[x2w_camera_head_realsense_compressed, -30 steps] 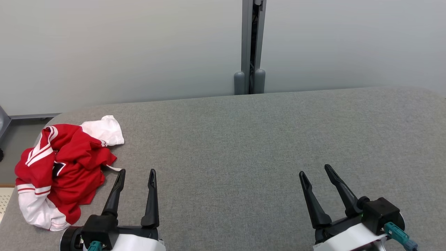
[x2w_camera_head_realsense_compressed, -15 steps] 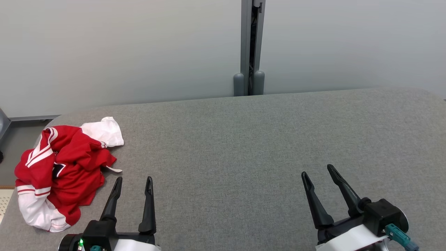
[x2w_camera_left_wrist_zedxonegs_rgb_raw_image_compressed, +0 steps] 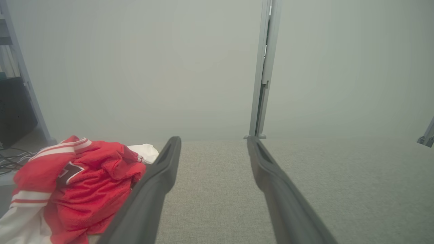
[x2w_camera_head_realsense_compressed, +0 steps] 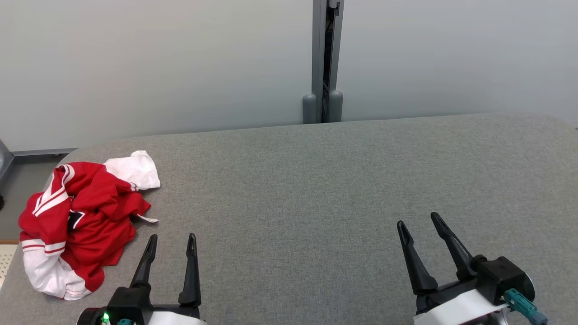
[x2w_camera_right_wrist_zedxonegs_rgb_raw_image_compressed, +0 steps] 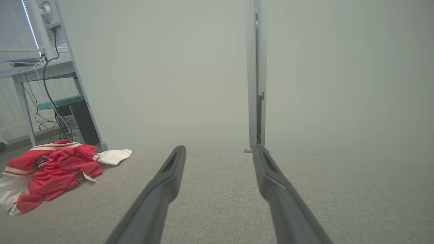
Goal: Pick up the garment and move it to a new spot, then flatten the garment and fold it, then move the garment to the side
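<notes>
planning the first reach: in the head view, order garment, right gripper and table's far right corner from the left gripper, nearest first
1. garment, just left of it
2. right gripper, across to its right
3. table's far right corner, beyond that gripper

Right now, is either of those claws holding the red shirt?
No, the garment lies crumpled on the table, clear of the open left gripper and right gripper.

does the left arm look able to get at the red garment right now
Probably yes: the garment lies crumpled just left of the open left end effector, on the grey table, with nothing between them.
</notes>
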Robot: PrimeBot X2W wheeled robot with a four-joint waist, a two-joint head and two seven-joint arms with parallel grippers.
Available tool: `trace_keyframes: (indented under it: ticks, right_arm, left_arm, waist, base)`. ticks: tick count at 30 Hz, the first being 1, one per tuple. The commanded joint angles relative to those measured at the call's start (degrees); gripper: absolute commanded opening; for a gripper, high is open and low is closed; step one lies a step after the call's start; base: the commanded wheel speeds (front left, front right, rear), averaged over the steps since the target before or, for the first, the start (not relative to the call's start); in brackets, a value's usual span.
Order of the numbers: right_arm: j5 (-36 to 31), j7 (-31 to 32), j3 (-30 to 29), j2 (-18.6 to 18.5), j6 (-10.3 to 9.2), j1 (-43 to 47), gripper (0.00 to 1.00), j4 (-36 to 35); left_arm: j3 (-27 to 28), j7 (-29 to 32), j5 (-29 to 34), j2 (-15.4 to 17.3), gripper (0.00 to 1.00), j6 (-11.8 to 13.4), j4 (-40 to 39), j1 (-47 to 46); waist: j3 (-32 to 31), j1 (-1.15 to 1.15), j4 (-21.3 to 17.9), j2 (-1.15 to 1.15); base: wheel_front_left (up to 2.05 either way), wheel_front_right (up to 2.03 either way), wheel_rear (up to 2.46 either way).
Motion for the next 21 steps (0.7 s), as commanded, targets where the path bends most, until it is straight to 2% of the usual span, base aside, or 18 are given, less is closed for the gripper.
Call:
trace_keyframes:
  ticks: [1,14,21]
  right_arm:
    - [0.0,-0.5,-0.1,-0.5,0.1,0.5,1.0,0.2]
    - [-0.2,-0.5,0.6,-0.5,0.1,0.8,1.0,0.3]
    - [-0.6,-0.5,0.8,-0.4,0.1,1.1,1.0,-0.2]
  left_arm:
    - [0.3,-0.2,-0.1,0.2,1.0,-0.2,0.3,-0.2]
    - [0.4,-0.2,0.6,0.2,1.0,0.4,0.7,-0.2]
    - [0.2,-0.2,0.9,0.3,1.0,0.8,0.8,-0.1]
  waist:
    - [0.0,0.0,0.0,0.0]
    - [0.0,0.0,0.3,0.0]
    - [-0.1,0.0,2.8,0.0]
  base:
    - [0.0,0.0,0.0]
    - [0.0,0.0,0.0]
    - [0.0,0.0,0.0]
